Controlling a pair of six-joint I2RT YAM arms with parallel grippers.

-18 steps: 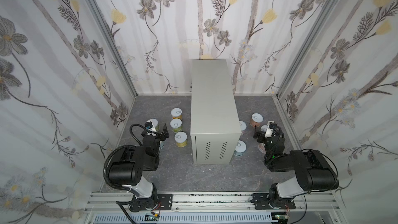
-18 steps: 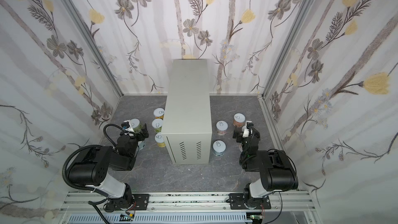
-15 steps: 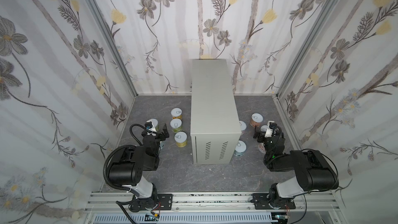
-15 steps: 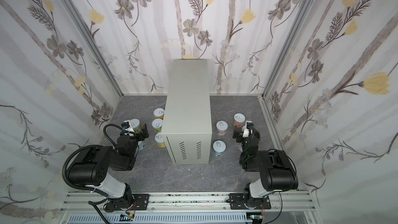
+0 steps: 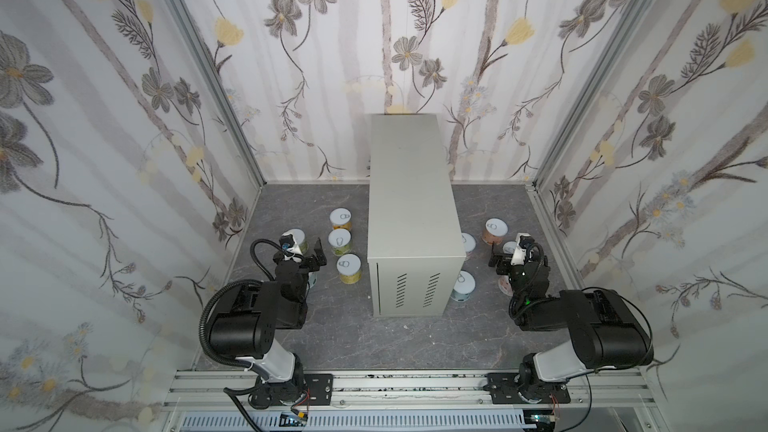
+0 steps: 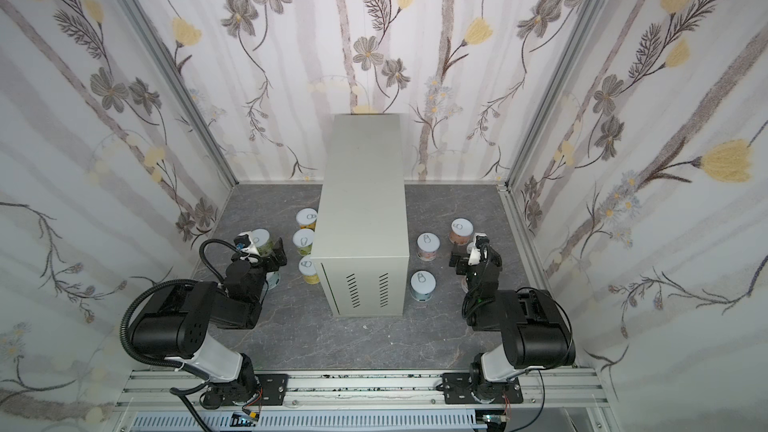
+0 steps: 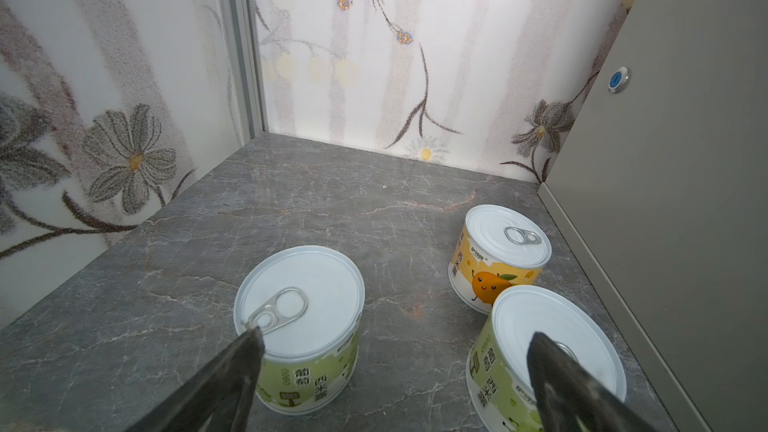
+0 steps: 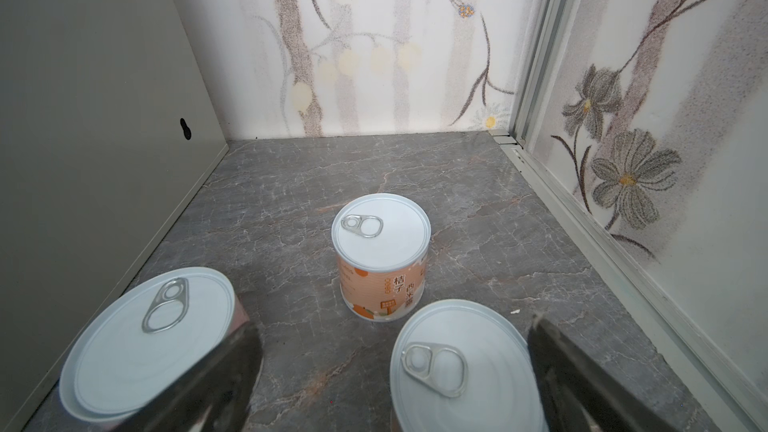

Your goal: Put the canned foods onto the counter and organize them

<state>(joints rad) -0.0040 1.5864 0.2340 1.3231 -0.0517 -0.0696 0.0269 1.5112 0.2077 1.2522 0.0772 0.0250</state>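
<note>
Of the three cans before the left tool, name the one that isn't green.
The yellow-labelled can with the orange cartoon fruit, farthest from the left tool, beside the counter; the two green cans stand nearer.

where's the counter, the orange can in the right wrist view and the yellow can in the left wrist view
counter [image 5: 411, 193], in a top view, on its flat top
orange can [image 8: 386, 239], right wrist view, on its lid
yellow can [image 7: 498, 243], left wrist view, on its lid

Two high top views down on the whole scene; wrist views low, close, beside the counter [image 5: 415, 201].
</note>
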